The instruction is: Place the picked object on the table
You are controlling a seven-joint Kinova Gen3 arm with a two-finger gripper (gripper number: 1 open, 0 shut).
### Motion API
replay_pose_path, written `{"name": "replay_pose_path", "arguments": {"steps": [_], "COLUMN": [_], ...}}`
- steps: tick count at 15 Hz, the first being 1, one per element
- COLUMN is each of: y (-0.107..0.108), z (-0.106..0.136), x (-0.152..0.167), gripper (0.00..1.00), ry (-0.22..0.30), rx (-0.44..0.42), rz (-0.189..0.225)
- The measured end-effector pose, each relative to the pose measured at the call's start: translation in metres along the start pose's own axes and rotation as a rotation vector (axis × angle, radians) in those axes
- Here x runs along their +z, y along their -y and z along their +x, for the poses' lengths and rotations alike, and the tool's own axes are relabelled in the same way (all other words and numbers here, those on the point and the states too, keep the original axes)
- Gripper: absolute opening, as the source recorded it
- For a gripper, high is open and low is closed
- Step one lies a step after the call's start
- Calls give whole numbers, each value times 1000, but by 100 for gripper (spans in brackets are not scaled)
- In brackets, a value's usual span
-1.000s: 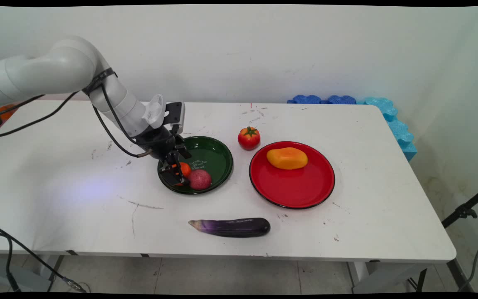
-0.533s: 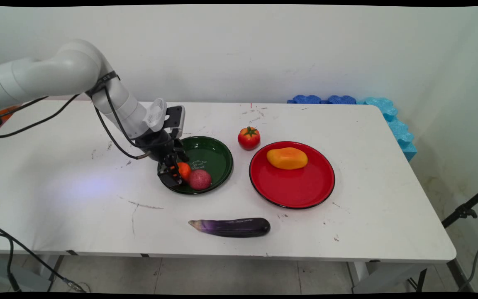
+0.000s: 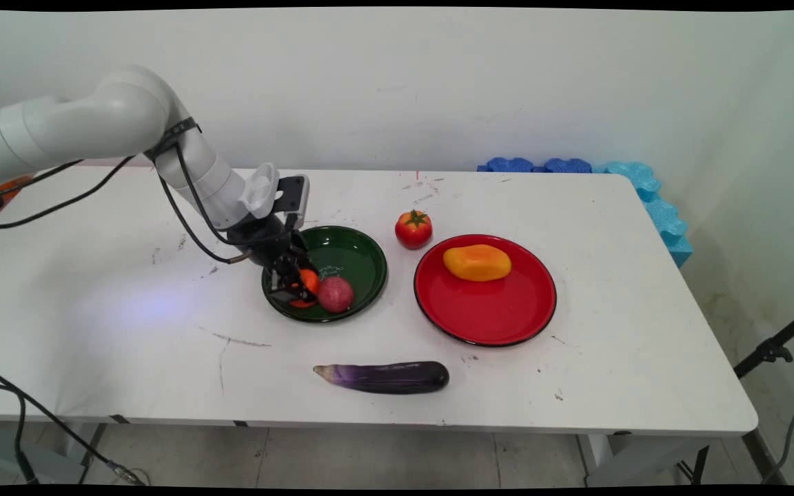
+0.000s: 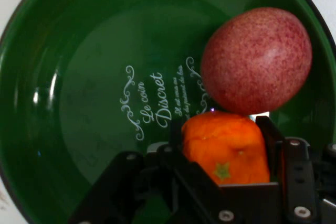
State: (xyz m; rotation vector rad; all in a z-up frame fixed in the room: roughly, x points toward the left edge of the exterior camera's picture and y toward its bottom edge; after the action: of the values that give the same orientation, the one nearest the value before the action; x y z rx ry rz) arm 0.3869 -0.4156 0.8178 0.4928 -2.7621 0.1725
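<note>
Gripper [image 4: 226, 145]: closed on a small orange fruit [image 4: 227, 145], low inside the green bowl [image 3: 359, 251]; fruit not lifted clear, touching a speckled red fruit [image 4: 256, 59] beside it.
Tabletop [image 3: 128, 310]: white, scuffed. Holds a tomato [image 3: 413, 228] just beside a red plate [image 3: 486, 313] bearing a yellow-orange fruit [image 3: 477, 262]; eggplant [image 3: 383, 377] near the front edge.
Room: plain white wall; blue foam pieces [image 3: 645, 189] at the far right corner.

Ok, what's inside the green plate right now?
The round green plate holds a small orange fruit, gripped between the black tool's fingers, and a speckled reddish round fruit touching it. The tool hides whatever lies beneath the orange fruit.
</note>
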Motion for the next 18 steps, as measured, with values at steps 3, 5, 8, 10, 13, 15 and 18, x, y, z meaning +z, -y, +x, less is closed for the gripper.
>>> {"name": "replay_pose_path", "arguments": {"steps": [3,5,8,10,13,15,18], "y": [3,4,2,-2,-10,-19,-31], "z": [4,8,19,33,52,71,97], "x": [-10,-19,-41,-59,-77,-90,-98], "gripper": [0,0,0,0,0,0,0], "ry": [-23,-38,-75,-111,-152,-185,-218], "rx": [0,-2,-5,-10,-17,-25,-30], "rz": [26,43,73,90,98,96,83]}}
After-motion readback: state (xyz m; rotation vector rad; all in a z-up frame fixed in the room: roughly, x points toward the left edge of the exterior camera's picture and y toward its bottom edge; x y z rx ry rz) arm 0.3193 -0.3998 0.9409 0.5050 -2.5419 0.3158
